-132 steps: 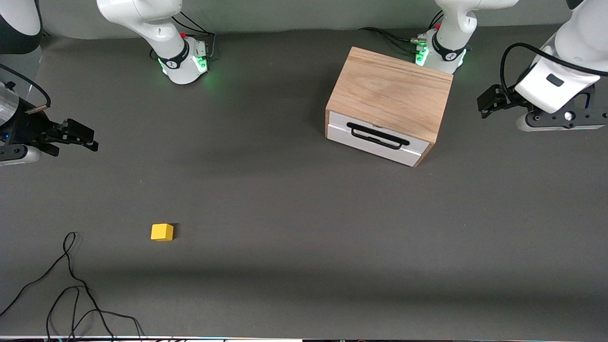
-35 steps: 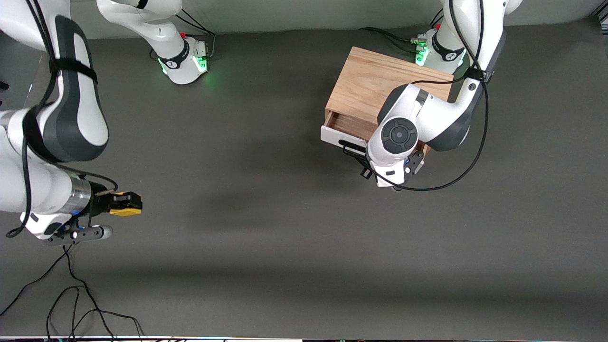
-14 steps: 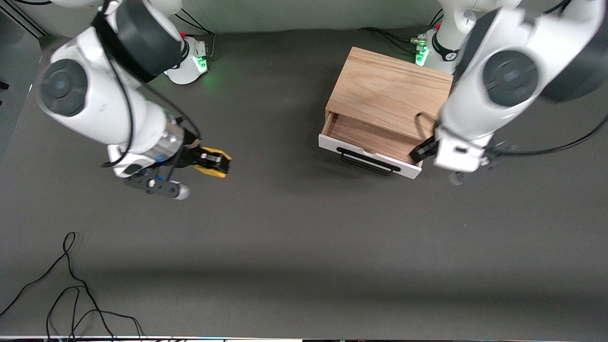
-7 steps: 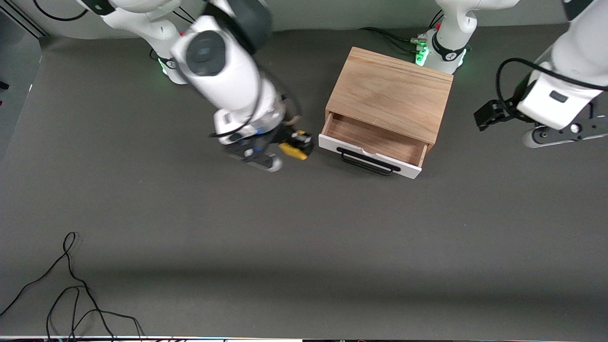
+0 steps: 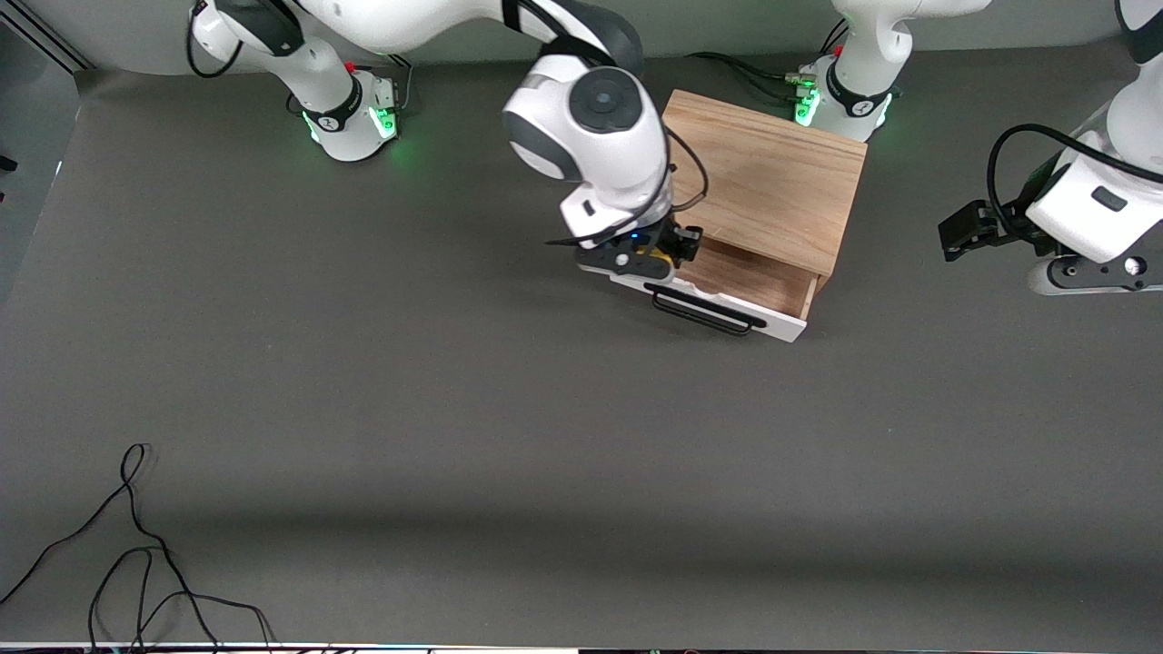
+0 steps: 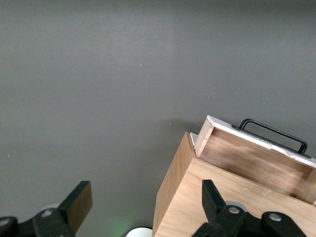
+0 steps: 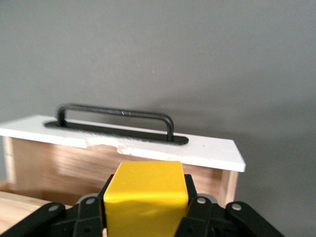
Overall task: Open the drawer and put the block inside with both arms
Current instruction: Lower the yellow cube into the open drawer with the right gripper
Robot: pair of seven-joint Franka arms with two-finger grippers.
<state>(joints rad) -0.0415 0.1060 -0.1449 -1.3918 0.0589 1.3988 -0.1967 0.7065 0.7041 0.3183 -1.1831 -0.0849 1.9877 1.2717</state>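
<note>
The right pincer pinches the yellow block over the open drawer. The left pincer, spread wide, waits above the counter's left-arm edge.

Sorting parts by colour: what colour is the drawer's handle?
Black; the handle shows best in the right wrist view, against the drawer's white front.

the right arm's wrist hides most of the block and one end of the drawer in the front view

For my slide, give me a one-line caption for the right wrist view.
Right gripper holds the yellow block above the open drawer, facing its white front and black handle.
</note>
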